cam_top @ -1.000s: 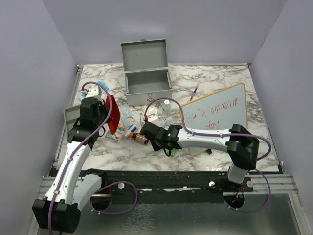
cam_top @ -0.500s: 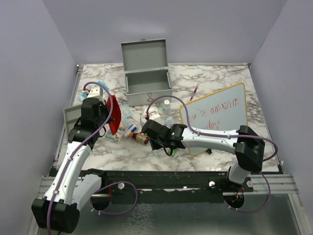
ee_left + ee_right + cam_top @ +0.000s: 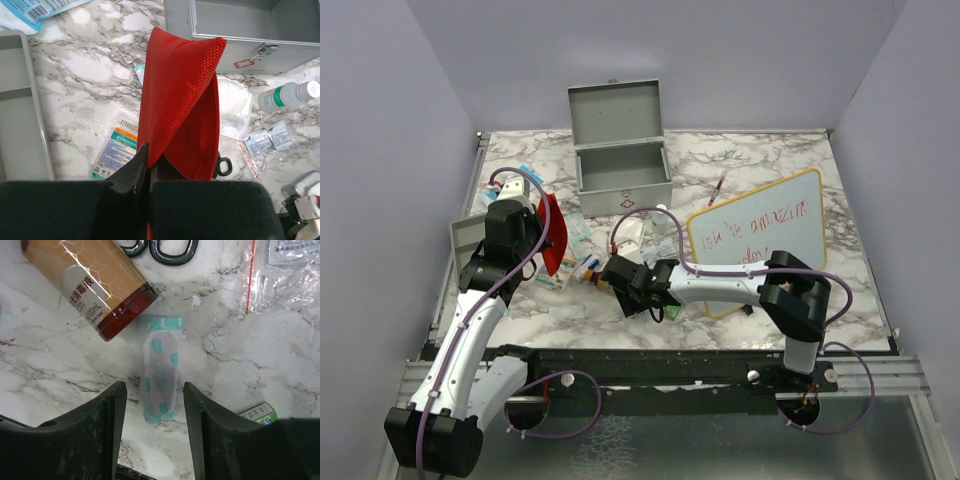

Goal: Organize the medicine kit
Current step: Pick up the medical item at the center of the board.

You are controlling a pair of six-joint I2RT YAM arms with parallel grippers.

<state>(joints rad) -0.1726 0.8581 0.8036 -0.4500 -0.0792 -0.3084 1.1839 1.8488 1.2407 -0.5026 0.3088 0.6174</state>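
Pick step. Right gripper (image 3: 155, 390) is low over the table, jaws spread astride a teal-patterned sachet (image 3: 160, 365) just beside the brown bottle (image 3: 100, 285); nothing pinched yet. Left gripper (image 3: 149, 162) is pressed together on the red pouch (image 3: 182, 100), held upright at left. Medicine kit (image 3: 623, 170) sits far centre, lid up. Next, I'd guess: close squarely on the flat sachet, lift, then carry it to pouch or kit.

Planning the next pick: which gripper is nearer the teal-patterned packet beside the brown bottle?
Right. The right gripper hangs open over the packet, a finger on either side. The left gripper is off to its left, shut on the red pouch.
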